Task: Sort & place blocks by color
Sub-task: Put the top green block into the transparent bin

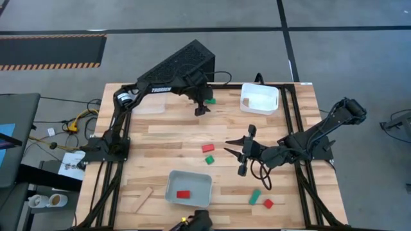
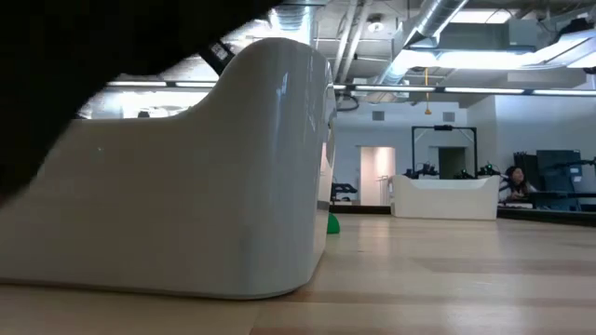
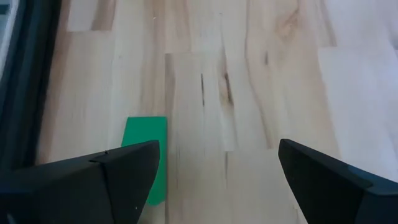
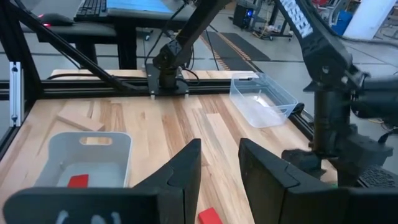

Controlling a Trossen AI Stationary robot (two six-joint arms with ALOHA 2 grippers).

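My left gripper (image 1: 202,108) hovers open over the far part of the table, holding nothing. In its wrist view one green block (image 3: 146,155) lies flat on the wood beside one finger (image 3: 124,171), outside the gap. My right gripper (image 1: 236,154) is only partly open at mid-table, and its fingers point toward a red block (image 1: 208,147) and a green block (image 1: 209,160). The right wrist view shows a red block (image 4: 209,216) just beyond the fingers. Another red block (image 1: 184,194) lies in the near grey tray (image 1: 189,179). A green block (image 1: 255,196), a red block (image 1: 268,203) and a plain wooden bar (image 1: 142,199) rest near the front edge.
A white tray (image 1: 259,97) sits at the far right and a translucent tray (image 1: 149,104) at the far left. Black frame rails run along both table sides. In the low view the near tray's wall (image 2: 186,186) fills much of the left half, with a green block (image 2: 332,223) past it.
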